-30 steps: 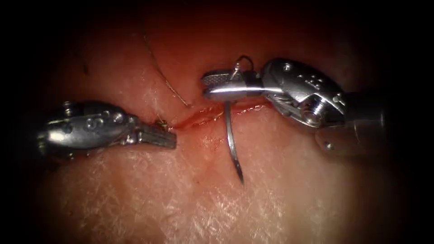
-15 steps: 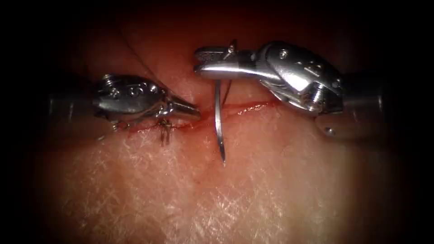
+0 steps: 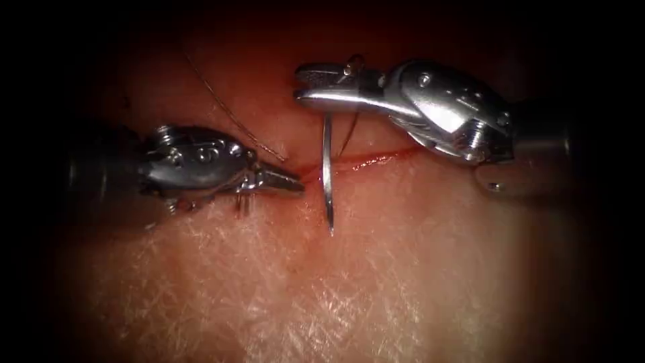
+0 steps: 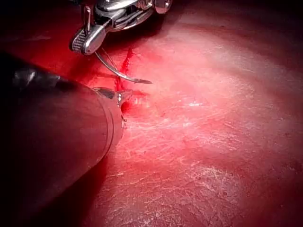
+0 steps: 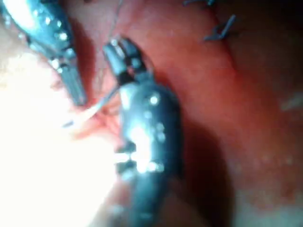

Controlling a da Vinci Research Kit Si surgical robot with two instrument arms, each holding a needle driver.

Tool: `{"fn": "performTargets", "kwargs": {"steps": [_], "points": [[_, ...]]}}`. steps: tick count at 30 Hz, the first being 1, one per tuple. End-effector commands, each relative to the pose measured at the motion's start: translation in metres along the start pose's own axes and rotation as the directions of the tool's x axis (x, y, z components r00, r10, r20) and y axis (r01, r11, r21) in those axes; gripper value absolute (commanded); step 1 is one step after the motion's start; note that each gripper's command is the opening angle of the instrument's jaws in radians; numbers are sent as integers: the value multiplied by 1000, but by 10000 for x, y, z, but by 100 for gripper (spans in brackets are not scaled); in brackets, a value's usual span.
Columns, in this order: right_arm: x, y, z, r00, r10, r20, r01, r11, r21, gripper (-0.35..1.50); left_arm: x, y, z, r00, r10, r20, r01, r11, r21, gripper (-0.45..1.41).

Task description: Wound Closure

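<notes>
Right now the needle [image 3: 327,171] hangs free of the tissue [image 3: 403,269]: the right tool [image 3: 322,84] has its jaws clamped on it near the swaged end, and the body runs from the jaws toward the near edge of the tissue, crossing the cut [image 3: 366,161], with the point just above the surface on the near side. In the left wrist view the needle [image 4: 118,73] curves out from the right tool [image 4: 85,40] with its tip clear of the surface. Long axis sits roughly square to the cut line. Thread [image 3: 232,111] trails off from behind the jaws toward the far left of the tissue. Left tool [image 3: 285,180] lies along the cut, just left of the needle; jaws look closed to a point and hold nothing I can make out. It's the nearer free tool to the needle shaft. A few stitch ends [image 3: 242,202] show beside it. No containers here. Red fluid [image 3: 376,160] lines the cut to the right.
</notes>
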Motion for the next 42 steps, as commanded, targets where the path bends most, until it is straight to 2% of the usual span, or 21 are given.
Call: {"fn": "performTargets", "kwargs": {"steps": [1, 5, 9, 23, 25, 35, 42], "points": [[-6, -1, 6, 1000, 1, -1, -1, 1000, 2, -35, -5, -3, 13, 1000, 4, 2, -4, 1000, -11, -45], [-6, -1, 6, 1000, 1, -1, -1, 1000, 2, -35, -10, -10, 15, 1000, 13, 9, -12, 1000, -15, -45], [-6, -2, 6, 1000, 1, -1, -1, 1000, 2, -35, -13, -32, 14, 1000, 20, 17, -21, 999, 28, -45], [-11, 1, 14, 998, -56, 6, 56, 998, -8, -35, -38, -70, 30, 996, 51, 77, -56, 997, 58, -45], [-13, 4, 20, 997, -82, 8, 82, 997, -10, -35, -44, -68, 35, 993, 55, 100, -61, 996, 65, -45], [-39, 22, 41, 974, -225, 9, 225, 974, 0, -35, -48, -49, 36, 983, 71, 166, -70, 997, -12, -45], [-49, 32, 42, 952, -307, 15, 307, 952, -3, -35, -49, -36, 35, 981, 86, 176, -80, 996, -42, -45]]}}
